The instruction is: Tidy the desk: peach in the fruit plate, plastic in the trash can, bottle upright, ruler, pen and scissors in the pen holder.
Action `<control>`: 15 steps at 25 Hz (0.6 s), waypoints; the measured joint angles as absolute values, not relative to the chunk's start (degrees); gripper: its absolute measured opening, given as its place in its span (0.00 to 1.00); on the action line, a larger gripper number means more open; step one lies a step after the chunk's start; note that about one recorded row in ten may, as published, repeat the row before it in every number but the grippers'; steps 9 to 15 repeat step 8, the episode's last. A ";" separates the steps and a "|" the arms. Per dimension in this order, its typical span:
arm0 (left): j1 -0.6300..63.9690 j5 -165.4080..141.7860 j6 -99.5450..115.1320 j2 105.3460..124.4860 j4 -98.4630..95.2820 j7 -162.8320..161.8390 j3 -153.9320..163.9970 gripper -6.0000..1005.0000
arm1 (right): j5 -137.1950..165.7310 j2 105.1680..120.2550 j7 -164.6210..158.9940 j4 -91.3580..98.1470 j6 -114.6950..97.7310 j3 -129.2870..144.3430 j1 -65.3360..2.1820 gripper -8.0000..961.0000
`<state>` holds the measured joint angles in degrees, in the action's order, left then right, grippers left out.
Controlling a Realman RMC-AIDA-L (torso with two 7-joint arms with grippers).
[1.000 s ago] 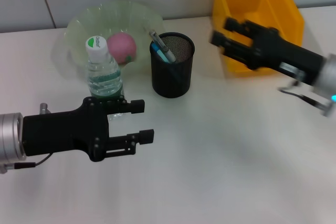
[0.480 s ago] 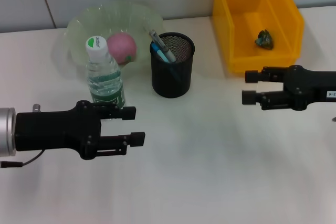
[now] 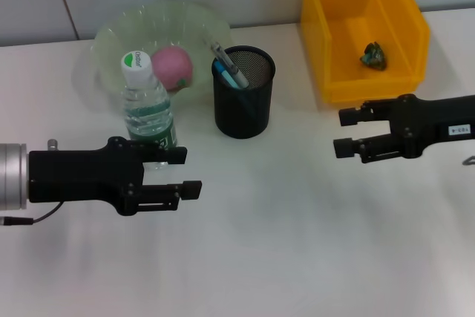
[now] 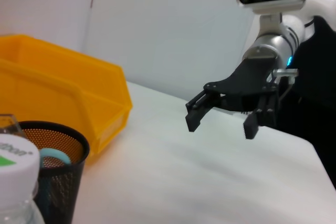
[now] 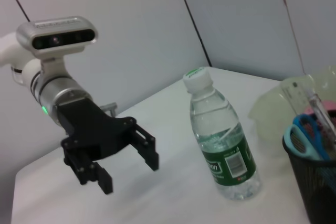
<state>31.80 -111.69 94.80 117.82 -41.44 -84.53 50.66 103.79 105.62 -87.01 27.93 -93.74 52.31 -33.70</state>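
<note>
Both hands free above the bench, all task items in their places.

Left hand (image 3: 189,172) hovers low over the bench (image 3: 282,243), fingers spread wide, holding nothing, just in front of the upright bottle (image 3: 147,109); the upper finger overlaps the bottle's base in the head view, contact cannot be told. Right hand (image 3: 344,131) hangs in front of the yellow trash can (image 3: 326,50), fingers likewise wide and empty. Peach (image 3: 174,67) sits in the clear fruit plate (image 3: 111,42) behind the bottle. Black mesh pen holder (image 3: 243,105) stands between plate and trash can, with ruler (image 5: 298,92), scissors (image 5: 306,136) and a clear-grey pen (image 3: 226,73) sticking up from it. A crumpled plastic scrap (image 3: 373,56) lies on the trash can floor.
</note>
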 joint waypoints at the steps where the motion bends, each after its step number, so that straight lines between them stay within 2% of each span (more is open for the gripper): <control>1: 31.80 -111.69 94.80 117.82 -41.44 -84.53 50.66 0.67 | 103.79 105.62 -87.01 27.93 -93.74 52.31 -33.70 0.85; 2: 31.97 -111.76 94.71 117.85 -41.42 -84.53 50.67 0.67 | 104.09 106.26 -86.98 27.69 -93.57 52.60 -34.32 0.85; 3: 31.97 -111.76 94.71 117.85 -41.42 -84.53 50.67 0.67 | 104.09 106.26 -86.98 27.69 -93.57 52.60 -34.32 0.85; 4: 32.13 -111.74 94.79 117.90 -41.44 -84.53 50.68 0.67 | 104.74 107.05 -86.78 27.53 -93.38 52.75 -34.96 0.85; 5: 32.13 -111.74 94.79 117.90 -41.44 -84.53 50.68 0.67 | 104.74 107.05 -86.78 27.53 -93.38 52.75 -34.96 0.85; 7: 32.37 -111.58 95.32 117.94 -41.58 -84.53 50.70 0.67 | 106.03 108.51 -86.69 27.54 -93.17 52.79 -35.74 0.85; 15: 32.37 -111.58 95.32 117.94 -41.58 -84.53 50.70 0.67 | 106.03 108.51 -86.69 27.54 -93.17 52.79 -35.74 0.85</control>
